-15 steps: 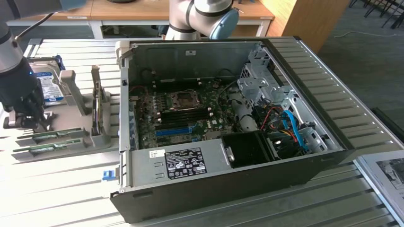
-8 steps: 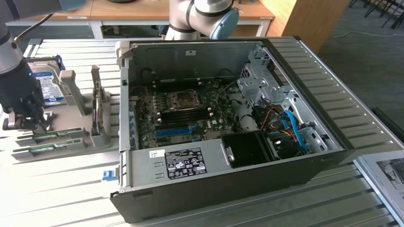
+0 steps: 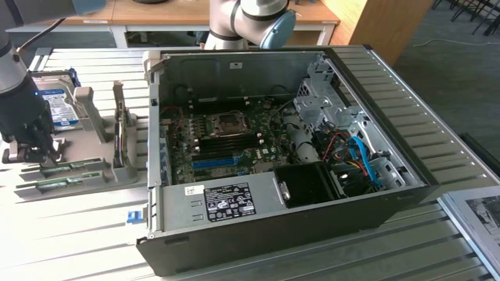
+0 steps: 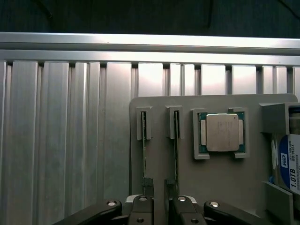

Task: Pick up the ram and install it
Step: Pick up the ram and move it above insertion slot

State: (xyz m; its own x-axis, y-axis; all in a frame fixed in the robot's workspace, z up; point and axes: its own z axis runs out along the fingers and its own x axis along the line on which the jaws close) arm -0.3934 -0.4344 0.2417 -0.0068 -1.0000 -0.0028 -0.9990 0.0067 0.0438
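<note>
Ram (image 4: 176, 145) on edge beside parted fingers (image 4: 148, 188)

Slatted aluminium table (image 3: 70, 234) in a bright, carpeted room.
Well beyond the gripper (image 3: 35, 153), wooden desks (image 3: 180, 13) on white frames stand at the back; grey carpet (image 3: 457, 64) lies past a wooden panel (image 3: 375, 23).

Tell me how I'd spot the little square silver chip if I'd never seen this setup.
On the slatted metal table, on the exterior view's left of the open computer case, sits a grey holder. The chip lies flat in a square recess there, between two thin green sticks standing on edge and a hard drive with a blue-white label. It is the only square, silver-topped piece.
</note>
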